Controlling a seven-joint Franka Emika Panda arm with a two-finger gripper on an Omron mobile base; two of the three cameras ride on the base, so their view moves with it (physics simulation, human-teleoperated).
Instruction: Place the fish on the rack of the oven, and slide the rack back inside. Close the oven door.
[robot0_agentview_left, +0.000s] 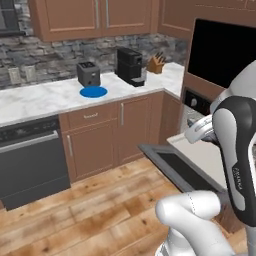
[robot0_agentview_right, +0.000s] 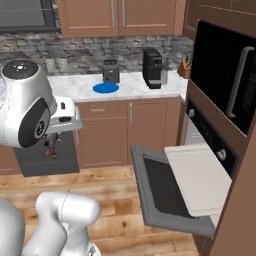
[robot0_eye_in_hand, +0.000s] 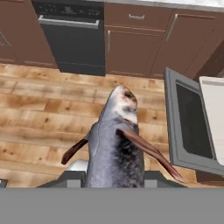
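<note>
Grey fish (robot0_eye_in_hand: 116, 144) clamped in gripper (robot0_eye_in_hand: 114, 174) | above wood floor (robot0_eye_in_hand: 39, 113) | rack (robot0_agentview_right: 202, 177) out over lowered oven door (robot0_agentview_right: 162, 192)

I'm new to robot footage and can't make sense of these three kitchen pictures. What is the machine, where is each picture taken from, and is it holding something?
It is a white robot arm on a base that can drive. Two pictures come from cameras on the base, behind the arm to its left and right; the third looks along the gripper. The gripper is shut on the fish, which hangs over the wooden floor. To the right, the oven door lies folded down and the pale rack is pulled out over it. On the counter sit a blue plate, a toaster, a coffee machine and a knife block.
</note>
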